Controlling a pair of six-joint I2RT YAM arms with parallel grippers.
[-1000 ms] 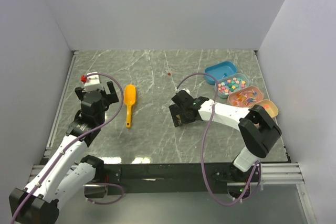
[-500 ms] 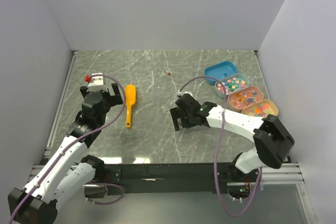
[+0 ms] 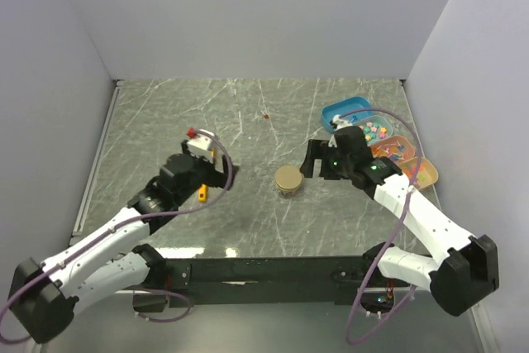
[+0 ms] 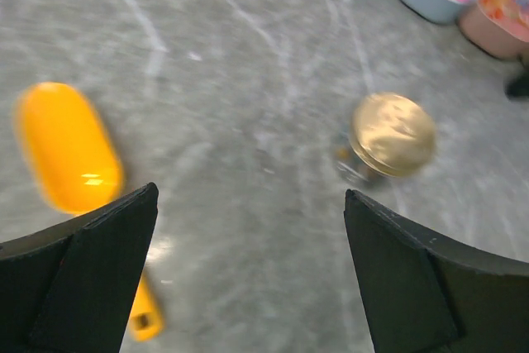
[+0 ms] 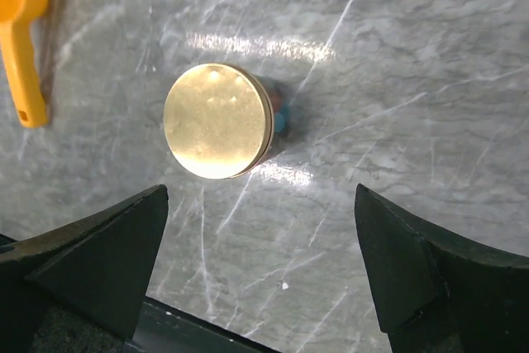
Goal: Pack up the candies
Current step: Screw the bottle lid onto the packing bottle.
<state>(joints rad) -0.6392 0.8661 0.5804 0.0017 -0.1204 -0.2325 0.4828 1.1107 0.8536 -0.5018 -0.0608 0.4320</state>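
Lidded jar [image 3: 288, 179] mid-worktop [image 3: 248, 126]; candies [image 5: 281, 118] glimpsed blue inside. Right fingers [image 5: 99, 262] spread, empty, jar just ahead between them. Left fingers [image 4: 91, 262] also released, jar ahead-right, farther off. Right arm nearer.

Overhead camera looks down; both close wrist views share the jar [image 4: 392, 134] [image 5: 218, 121].
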